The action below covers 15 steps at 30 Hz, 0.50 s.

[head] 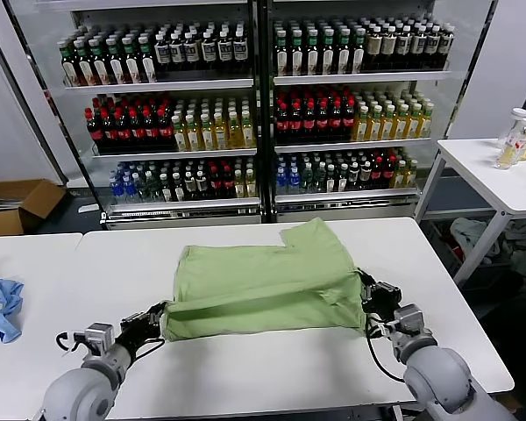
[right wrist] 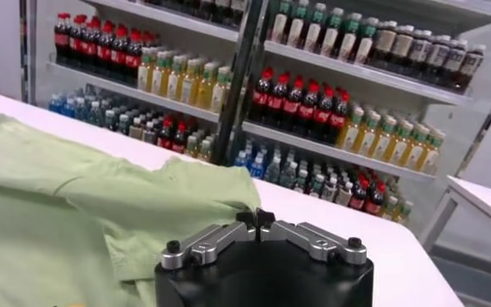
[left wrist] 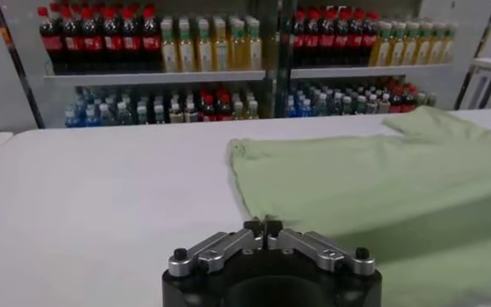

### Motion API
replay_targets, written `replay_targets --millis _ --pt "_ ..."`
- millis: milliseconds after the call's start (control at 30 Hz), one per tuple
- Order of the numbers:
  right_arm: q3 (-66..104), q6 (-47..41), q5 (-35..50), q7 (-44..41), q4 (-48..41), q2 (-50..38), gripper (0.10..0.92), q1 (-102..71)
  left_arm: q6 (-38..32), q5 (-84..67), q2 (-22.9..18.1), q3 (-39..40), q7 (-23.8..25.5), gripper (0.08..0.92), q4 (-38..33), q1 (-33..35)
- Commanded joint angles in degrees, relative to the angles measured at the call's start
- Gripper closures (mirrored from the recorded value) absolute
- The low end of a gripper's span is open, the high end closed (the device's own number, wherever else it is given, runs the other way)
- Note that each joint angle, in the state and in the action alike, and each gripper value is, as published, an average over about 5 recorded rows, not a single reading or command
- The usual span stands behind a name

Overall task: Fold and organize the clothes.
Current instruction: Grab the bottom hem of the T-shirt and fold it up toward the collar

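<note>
One pale green T-shirt (head: 259, 281) lies plain side up on the white table (head: 272, 364), with one sleeve pointing toward the shelves. Its near edge is raised into a fold band running between my two grippers. My left gripper (head: 160, 317) is shut on the shirt's near left corner; in the left wrist view the closed fingertips (left wrist: 263, 225) pinch the edge of the shirt (left wrist: 370, 179). My right gripper (head: 366, 298) is shut on the near right corner; in the right wrist view the closed tips (right wrist: 256, 218) pinch the edge of the shirt (right wrist: 78, 208). No checked print shows.
A crumpled blue cloth (head: 0, 307) lies at the table's far left. Shelves of bottles (head: 263, 96) stand behind the table. A second white table (head: 500, 175) with bottles stands to the right. A cardboard box (head: 17, 206) sits on the floor at left.
</note>
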Motion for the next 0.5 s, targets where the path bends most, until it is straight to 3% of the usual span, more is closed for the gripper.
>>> replay_targets --millis 33,167,500 --pt "-2.24 -0.75 -1.28 -0.58 -2.33 0.42 0.811 2.09 -0.49 3.03 -0.77 4.23 0.12 0.906 3.66 -3.49" --pt "-0.98 1.02 -1.63 -1.21 -0.45 0.52 0.69 -0.93 -1.36 2.98 -1.77 3.06 0.04 0.826 1.68 -0.94" --pt "6.63 0.99 -1.02 1.64 7.42 1.32 0.404 -13.31 -1.72 2.96 -3.76 -0.85 -0.64 0.532 -1.25 5.71"
